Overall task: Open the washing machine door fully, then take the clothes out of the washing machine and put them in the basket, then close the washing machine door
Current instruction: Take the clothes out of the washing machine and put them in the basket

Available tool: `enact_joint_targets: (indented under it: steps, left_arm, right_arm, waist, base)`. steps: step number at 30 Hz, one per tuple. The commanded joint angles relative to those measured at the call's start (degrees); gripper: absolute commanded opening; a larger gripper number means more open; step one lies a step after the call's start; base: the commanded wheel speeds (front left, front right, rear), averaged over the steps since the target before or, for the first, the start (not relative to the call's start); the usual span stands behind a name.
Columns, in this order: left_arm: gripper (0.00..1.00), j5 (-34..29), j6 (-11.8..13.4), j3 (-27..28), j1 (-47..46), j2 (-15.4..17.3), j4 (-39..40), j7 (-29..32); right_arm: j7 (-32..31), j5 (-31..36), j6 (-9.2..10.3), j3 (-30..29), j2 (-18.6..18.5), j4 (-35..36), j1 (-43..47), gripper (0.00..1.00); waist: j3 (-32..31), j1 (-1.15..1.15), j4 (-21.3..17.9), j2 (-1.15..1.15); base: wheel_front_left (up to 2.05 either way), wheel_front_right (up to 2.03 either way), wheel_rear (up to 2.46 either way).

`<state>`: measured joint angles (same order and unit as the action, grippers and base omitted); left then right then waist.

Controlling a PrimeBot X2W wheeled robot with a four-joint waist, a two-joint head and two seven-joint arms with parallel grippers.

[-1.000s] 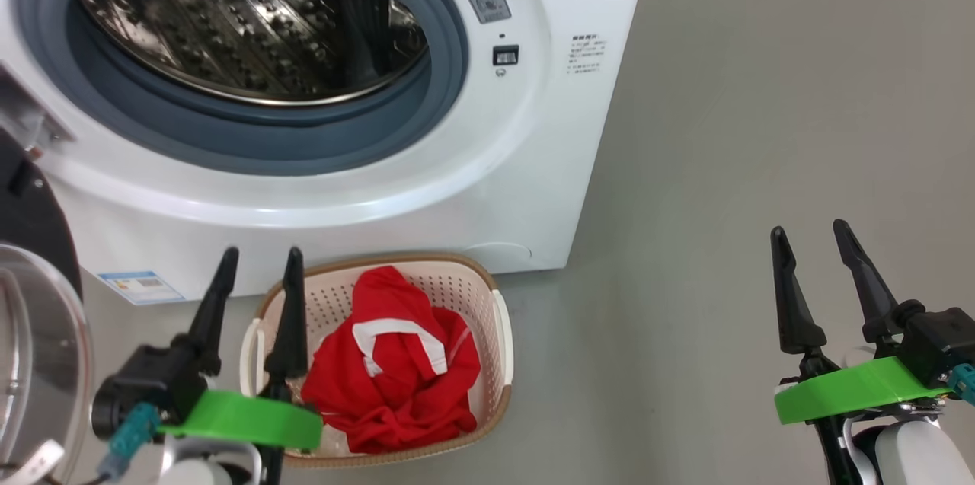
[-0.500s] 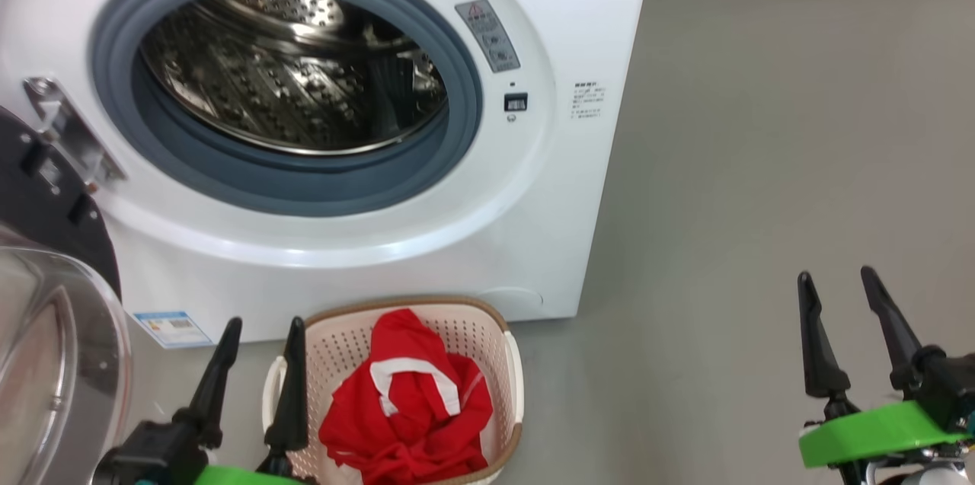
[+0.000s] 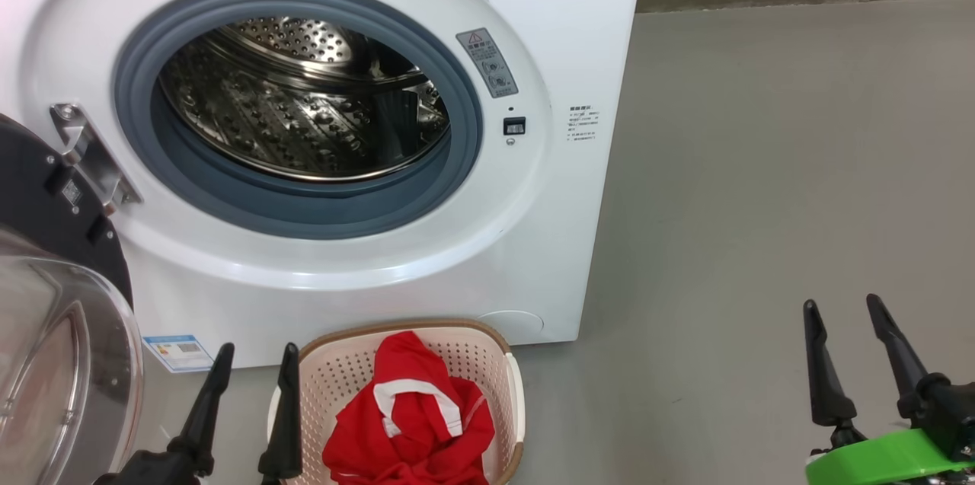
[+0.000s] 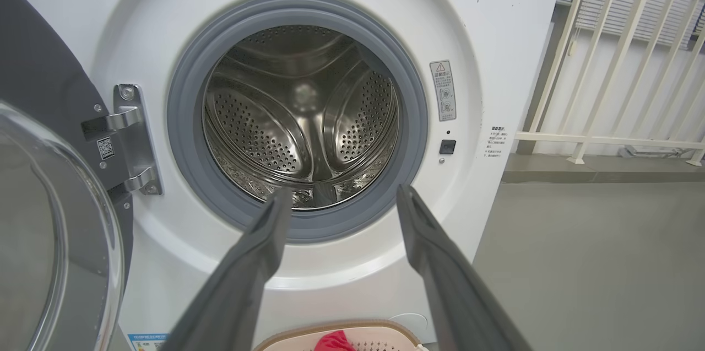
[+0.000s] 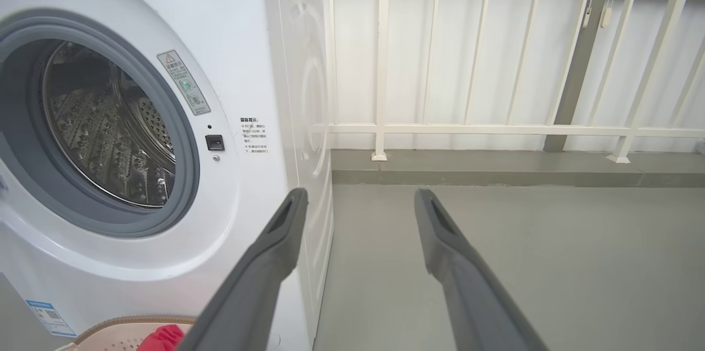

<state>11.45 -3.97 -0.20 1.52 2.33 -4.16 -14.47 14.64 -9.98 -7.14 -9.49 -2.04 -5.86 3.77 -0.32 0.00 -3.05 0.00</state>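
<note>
- Head view: the washing machine (image 3: 533, 256) fills the upper left of the frame, and its steel drum (image 3: 305, 112) looks bare.
- The washing machine door (image 3: 68, 348) hangs open at the left edge, with its glass bowl bulging toward me.
- The basket (image 3: 472, 333) sits on the floor at bottom centre, just in front of the machine. The clothes (image 3: 415, 424) are heaped red inside it.
- My left gripper (image 3: 257, 354) rises at the lower left, between the door and the basket, fingers spread wide and holding nothing.
- My right gripper (image 3: 842, 302) is at the lower right over bare floor, well apart from everything, also spread wide and empty.
- By my judgement, the door is the one step left.
- Risk: the gasket lip hides the drum's near floor, so a small garment may remain. Shutting the door would then trap it.
- Risk: a push on the curved glass could make my fingers slide off, leaving the door ajar.
- Risk: my spread left fingers sit near the basket rim, so a sweep toward the door could knock it or snag the heap.
- Risk: a weak or off-centre push might bring the door to the gasket without latching it.
</note>
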Motion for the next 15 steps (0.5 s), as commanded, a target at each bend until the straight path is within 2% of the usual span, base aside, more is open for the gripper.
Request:
enact_joint_targets:
  steps: [1, 11, 15]
  left_arm:
    - [1.0, -0.53, 0.56, 2.03, -0.77, 0.55, 1.88, -0.52]
    - [1.0, -1.99, 1.19, 1.44, -0.93, 0.55, 1.49, -0.52]
    - [1.0, -2.35, 1.75, 1.01, -1.08, 0.55, 1.16, -0.52]
  right_arm:
    - [0.36, 0.17, -0.35, 1.81, -0.84, 1.61, -0.26, 1.0]
    - [0.36, 0.04, -0.35, 2.51, -0.84, 1.69, -0.13, 1.0]
    - [0.36, 0.01, -0.35, 2.66, -0.84, 1.77, -0.08, 1.0]
  waist:
    - [-0.08, 0.0, 0.0, 0.0]
    - [-0.27, 0.0, 0.37, 0.0]
    - [-0.17, 0.0, 0.43, 0.0]
  base:
    - [0.0, 0.0, 0.0]
    - [-0.02, 0.02, 0.0]
    - [-0.54, 0.45, 0.08]
